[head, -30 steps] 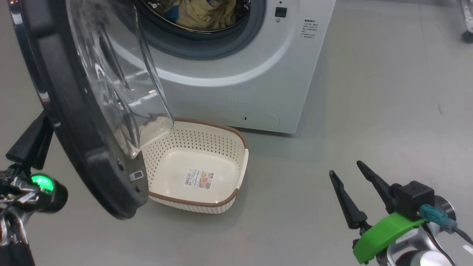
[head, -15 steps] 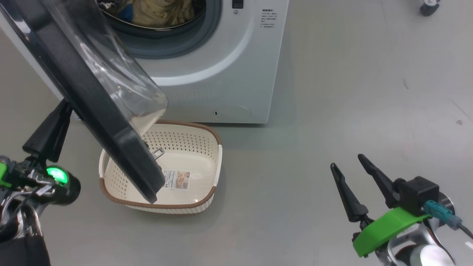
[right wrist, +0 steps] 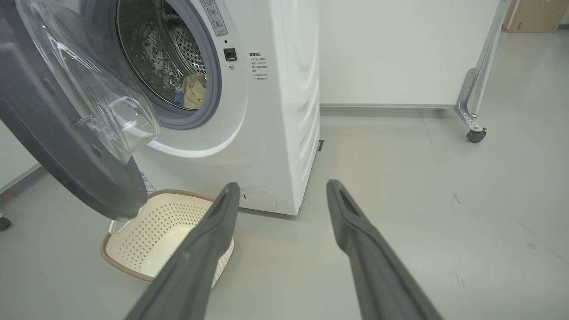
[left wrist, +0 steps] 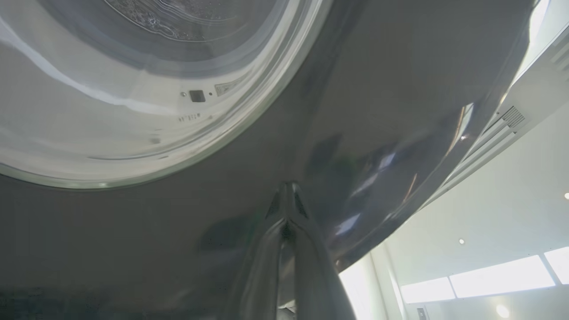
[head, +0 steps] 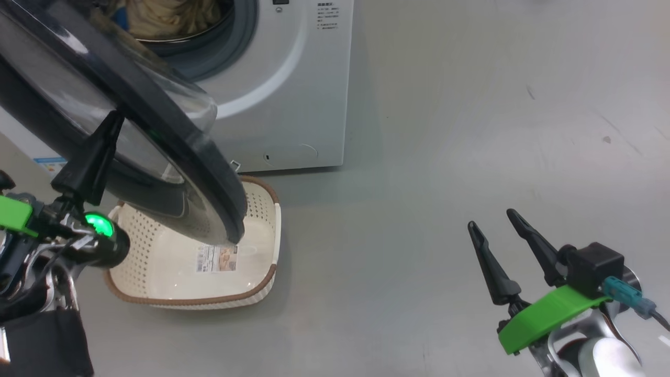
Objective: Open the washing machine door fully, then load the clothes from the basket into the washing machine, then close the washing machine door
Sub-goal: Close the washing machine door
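The white washing machine (head: 303,94) stands at the upper left, with pale yellow clothes (head: 167,18) lying in its drum. The washing machine door (head: 209,193), black-rimmed with a clear bowl, hangs half swung over the basket (head: 220,299), which holds no clothes. My left gripper (head: 114,116) is shut, its tips pressed on the door's outer face; the left wrist view shows my left gripper (left wrist: 288,189) touching the glossy door (left wrist: 400,89). My right gripper (head: 490,219) stands open over bare floor. The right wrist view shows my right gripper (right wrist: 283,186), the door (right wrist: 66,146), clothes (right wrist: 193,91) and basket (right wrist: 133,240).
Grey floor stretches wide to the right of the washing machine (right wrist: 284,111). A white panel on a metal leg with a caster (right wrist: 475,134) stands at the back right. A white wall runs behind.
The door has swung round toward the machine's opening, with my shut left gripper following against its outer face. The head view has shifted, so machine and basket sit further left. My right gripper stays open.
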Tool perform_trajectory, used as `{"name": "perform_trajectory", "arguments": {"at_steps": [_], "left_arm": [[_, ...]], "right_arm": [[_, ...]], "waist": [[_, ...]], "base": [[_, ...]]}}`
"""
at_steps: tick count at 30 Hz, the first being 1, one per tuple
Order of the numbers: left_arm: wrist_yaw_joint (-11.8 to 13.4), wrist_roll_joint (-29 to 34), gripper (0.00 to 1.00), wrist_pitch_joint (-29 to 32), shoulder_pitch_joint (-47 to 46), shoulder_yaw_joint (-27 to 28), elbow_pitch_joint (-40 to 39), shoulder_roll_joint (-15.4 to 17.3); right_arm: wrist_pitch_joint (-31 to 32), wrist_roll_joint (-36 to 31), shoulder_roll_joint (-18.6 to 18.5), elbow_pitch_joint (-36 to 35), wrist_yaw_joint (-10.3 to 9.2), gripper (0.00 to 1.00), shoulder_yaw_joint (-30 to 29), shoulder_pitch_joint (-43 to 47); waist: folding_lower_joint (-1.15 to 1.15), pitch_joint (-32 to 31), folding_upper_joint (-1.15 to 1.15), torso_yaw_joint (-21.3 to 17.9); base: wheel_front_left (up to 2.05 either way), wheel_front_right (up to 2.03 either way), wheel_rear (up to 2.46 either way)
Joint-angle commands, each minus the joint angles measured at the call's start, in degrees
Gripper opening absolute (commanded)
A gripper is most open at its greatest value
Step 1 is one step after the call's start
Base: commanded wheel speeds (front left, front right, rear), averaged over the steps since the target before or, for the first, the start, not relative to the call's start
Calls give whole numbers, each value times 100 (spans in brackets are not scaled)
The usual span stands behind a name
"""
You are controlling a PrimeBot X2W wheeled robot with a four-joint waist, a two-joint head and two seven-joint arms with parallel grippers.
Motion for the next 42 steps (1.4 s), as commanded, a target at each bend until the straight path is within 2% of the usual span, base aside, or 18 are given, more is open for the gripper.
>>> {"name": "perform_trajectory", "arguments": {"at_steps": [1,24,33,42], "left_arm": [[-41,14,0,-21,-308,76,-173,106],[-41,345,0,-765,-1072,94,604,119],[-41,360,0,-819,-997,132,533,124],[-41,472,0,-1003,-545,116,264,118]], "right_arm": [[-72,51,-18,-165,-16,100,113,-253],[-351,255,-18,171,-16,100,246,-441],[-422,278,-18,252,-16,100,191,-441],[-488,256,-18,297,-16,100,-40,-428]], "waist": [[0,40,0,-90],[0,103,0,-890],[0,54,0,-908],[0,-55,0,-583]], "base": [[0,0,0],[0,0,0],[0,0,0],[0,0,0]]}}
